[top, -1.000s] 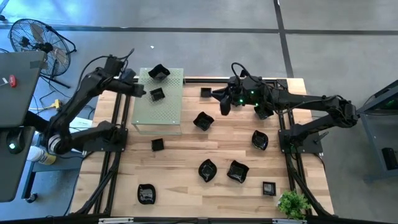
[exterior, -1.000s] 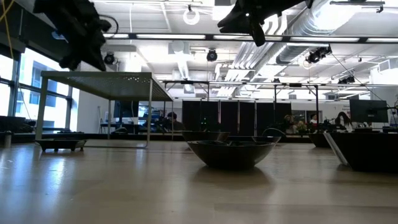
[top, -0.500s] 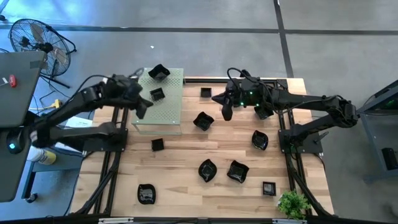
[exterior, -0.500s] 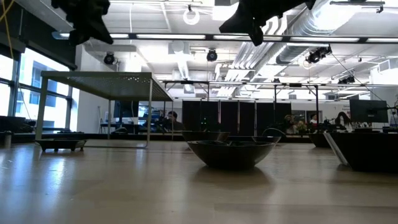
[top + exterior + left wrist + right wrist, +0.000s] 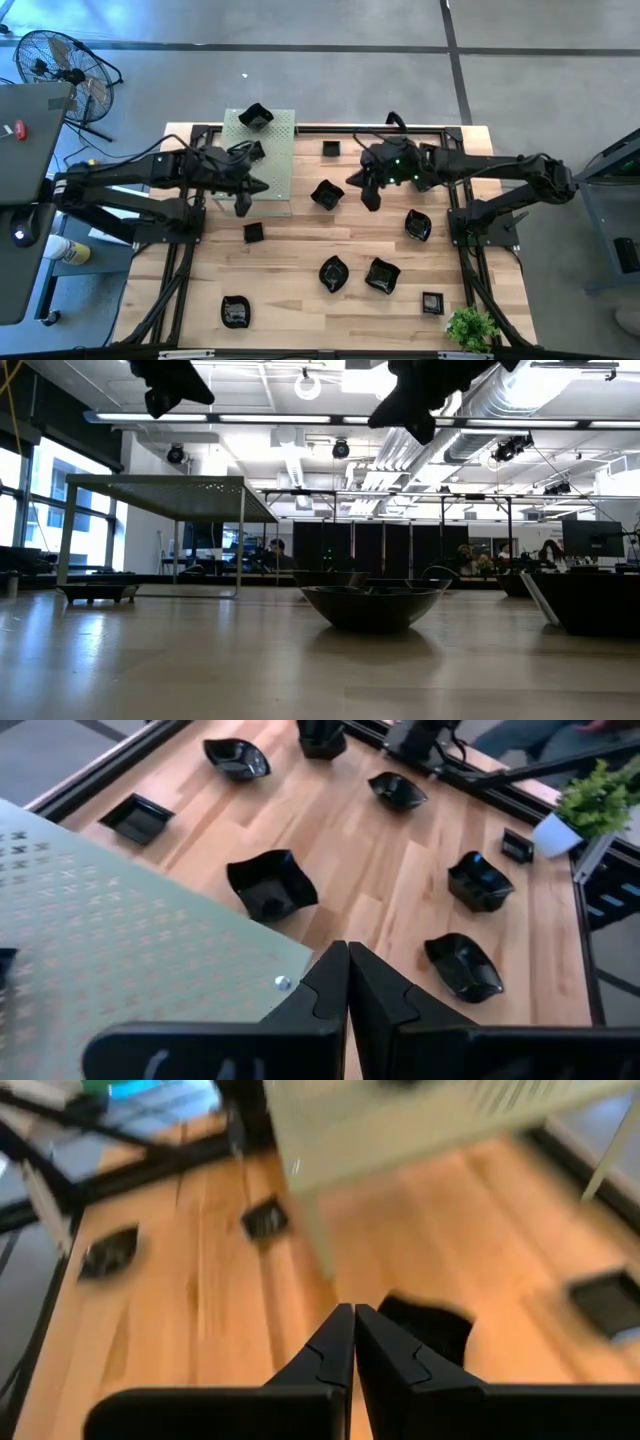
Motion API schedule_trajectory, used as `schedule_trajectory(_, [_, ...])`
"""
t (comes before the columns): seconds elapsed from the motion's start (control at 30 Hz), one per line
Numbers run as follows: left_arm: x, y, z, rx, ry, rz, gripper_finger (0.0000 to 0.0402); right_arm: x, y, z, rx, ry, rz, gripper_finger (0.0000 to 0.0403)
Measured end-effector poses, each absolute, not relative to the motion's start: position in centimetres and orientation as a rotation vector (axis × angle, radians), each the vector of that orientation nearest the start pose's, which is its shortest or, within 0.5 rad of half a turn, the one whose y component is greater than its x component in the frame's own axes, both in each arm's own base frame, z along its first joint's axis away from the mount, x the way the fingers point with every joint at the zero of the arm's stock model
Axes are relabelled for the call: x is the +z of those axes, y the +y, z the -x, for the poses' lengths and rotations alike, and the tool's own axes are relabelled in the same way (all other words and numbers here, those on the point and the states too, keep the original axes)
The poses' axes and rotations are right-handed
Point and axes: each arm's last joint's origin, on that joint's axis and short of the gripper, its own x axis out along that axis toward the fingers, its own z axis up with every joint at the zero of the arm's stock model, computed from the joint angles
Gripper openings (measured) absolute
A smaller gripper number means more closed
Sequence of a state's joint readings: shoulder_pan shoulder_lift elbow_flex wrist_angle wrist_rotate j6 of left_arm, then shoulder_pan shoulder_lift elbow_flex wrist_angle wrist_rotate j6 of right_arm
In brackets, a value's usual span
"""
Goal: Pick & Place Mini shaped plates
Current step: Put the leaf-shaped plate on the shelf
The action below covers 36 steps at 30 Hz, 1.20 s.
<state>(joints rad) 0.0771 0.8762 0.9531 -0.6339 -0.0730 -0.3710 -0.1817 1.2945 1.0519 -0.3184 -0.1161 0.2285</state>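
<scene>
High view has both arms out over the table: the left gripper (image 5: 243, 203) hangs at the near edge of the pale green perforated board (image 5: 262, 168), the right gripper (image 5: 371, 196) just beside a wavy-rimmed black plate (image 5: 327, 194). Black mini plates are scattered across the wooden table (image 5: 290, 260), with two up on the board, a larger one (image 5: 256, 116) at its far end. Left wrist view settles what the overhead cannot: those fingers (image 5: 325, 988) are pressed together, empty, over the board's corner, the wavy plate (image 5: 271, 888) just past it. Right wrist view, blurred, shows its fingers (image 5: 338, 1343) closed too, nothing held, a dark plate (image 5: 430, 1325) beyond them. Low view alone shows height: both grippers ride high above a bowl-like plate (image 5: 372, 604) resting on the tabletop.
</scene>
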Motion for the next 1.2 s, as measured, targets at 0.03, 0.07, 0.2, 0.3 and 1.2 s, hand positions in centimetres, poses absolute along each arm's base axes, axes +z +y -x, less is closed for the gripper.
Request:
schedule_trajectory(0.03, [33.3,1.4,-17.3,0.241,0.528,0.359,0.0001,30.3,-4.4,-27.7,-0.118,0.574,-0.313,0.0009])
schedule_trajectory(0.07, [33.3,1.3,-17.4,0.234,0.532,0.357,0.0001,30.1,-4.0,-27.6,-0.110,0.600,-0.323,0.0010])
schedule_trajectory(0.2, [33.1,1.0,-17.8,0.219,0.548,0.351,0.0001,28.7,-2.2,-27.6,-0.080,0.683,-0.381,0.0019])
schedule_trajectory(0.3, [32.8,1.0,-18.1,0.221,0.562,0.349,0.0001,26.3,-1.0,-27.6,-0.045,0.717,-0.465,0.0032])
schedule_trajectory(1.2, [31.9,1.1,-20.5,0.202,0.575,0.331,0.0001,13.5,6.1,-32.6,-0.008,0.906,-0.859,0.0109])
